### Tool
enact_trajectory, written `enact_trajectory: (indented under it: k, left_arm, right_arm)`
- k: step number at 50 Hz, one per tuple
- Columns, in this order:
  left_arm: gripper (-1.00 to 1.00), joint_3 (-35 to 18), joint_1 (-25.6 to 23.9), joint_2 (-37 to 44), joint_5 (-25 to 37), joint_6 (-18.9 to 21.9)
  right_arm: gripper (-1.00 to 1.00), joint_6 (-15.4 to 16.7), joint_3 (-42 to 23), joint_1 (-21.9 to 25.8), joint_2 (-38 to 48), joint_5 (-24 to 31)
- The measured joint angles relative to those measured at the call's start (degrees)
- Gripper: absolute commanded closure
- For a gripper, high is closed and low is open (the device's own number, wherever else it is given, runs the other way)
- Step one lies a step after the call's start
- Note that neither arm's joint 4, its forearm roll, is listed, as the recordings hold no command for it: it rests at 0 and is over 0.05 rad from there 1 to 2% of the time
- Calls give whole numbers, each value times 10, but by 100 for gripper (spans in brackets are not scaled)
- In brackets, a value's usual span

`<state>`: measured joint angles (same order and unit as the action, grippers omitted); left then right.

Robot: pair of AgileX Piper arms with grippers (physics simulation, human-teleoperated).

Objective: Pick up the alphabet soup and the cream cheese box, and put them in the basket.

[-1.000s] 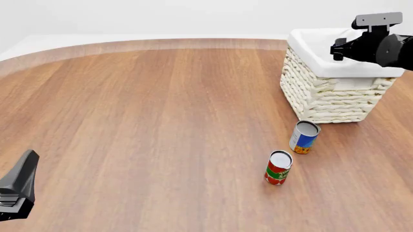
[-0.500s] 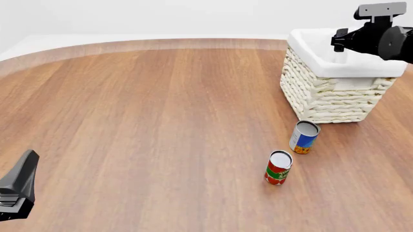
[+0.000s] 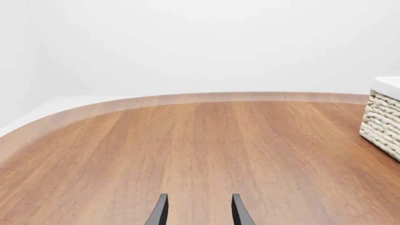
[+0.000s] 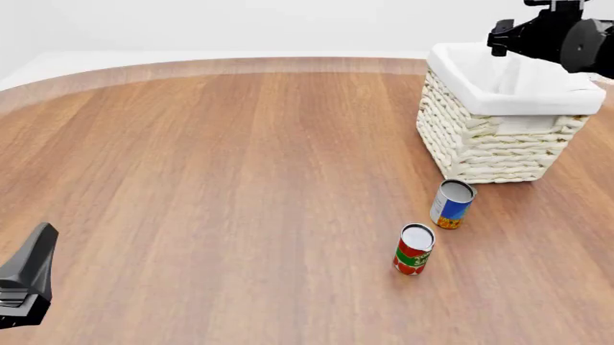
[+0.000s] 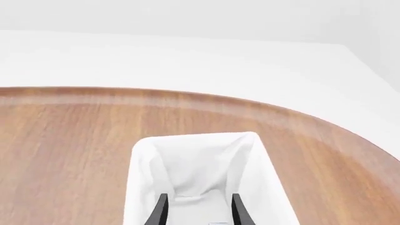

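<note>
The alphabet soup (image 4: 452, 204), a blue, white and orange can, stands upright on the table just in front of the basket (image 4: 494, 147). In the right wrist view the basket's white lining (image 5: 200, 164) lies below the fingers. My right gripper (image 4: 501, 37) hovers open above the basket's far rim with nothing between its fingers (image 5: 161, 210). My left gripper (image 3: 199, 199) is open and empty, low at the near left of the table, far from both cans. Only its dark body (image 4: 27, 284) shows in the front view. The cream cheese box is hidden from view.
A red and green can (image 4: 413, 249) stands upright a little nearer and to the left of the alphabet soup. The wooden table (image 4: 240, 180) has a curved far edge. A corner of the basket (image 3: 382, 126) shows in the left wrist view.
My right gripper has lifted higher above the basket. The left arm and both cans have not moved.
</note>
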<state>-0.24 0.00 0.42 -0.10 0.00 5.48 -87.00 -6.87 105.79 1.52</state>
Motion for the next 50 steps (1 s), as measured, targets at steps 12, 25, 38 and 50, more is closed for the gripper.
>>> enact_trajectory:
  k: [12, 25, 38, 50]
  left_arm:
    - [-100, 0, 0, 0, 0, 0]
    - [-100, 0, 0, 0, 0, 0]
    - [-100, 0, 0, 0, 0, 0]
    - [-100, 0, 0, 0, 0, 0]
  right_arm:
    - [-100, 9, -21, 26, -5, 3]
    - [-100, 44, -40, 65, -7, 5]
    - [-100, 84, -50, 108, -6, 5]
    - [-100, 111, -49, 141, -2, 4]
